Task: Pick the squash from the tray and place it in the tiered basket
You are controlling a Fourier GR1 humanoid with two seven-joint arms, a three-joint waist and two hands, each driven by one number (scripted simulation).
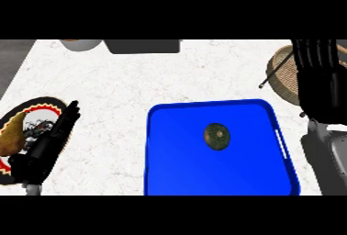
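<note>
- The squash lies untouched a little above the middle of the blue tray, so the pick step has not yet begun.
- The right hand shows at the right edge, raised high over the basket, well apart from the squash; its dark fingers look straight and hold nothing.
- The left hand rests at the left, fingers straight and released, lying over a patterned plate that carries a yellow-brown food item.
- Next, judging from the layout, the right hand needs to come down and leftward over the tray, then close around the squash before carrying it back to the basket.
- The squash is small, rounded and dark green with a mottled skin and a pale spot at its centre; it may roll when touched.
- The tray is smooth, glossy and rectangular with rounded corners and a raised rim.
- The basket looks woven and tan, with thin dark wire framing.
- The bench is pale speckled stone.
- At the far edge sit a grey bowl-like thing and a dark box.
</note>
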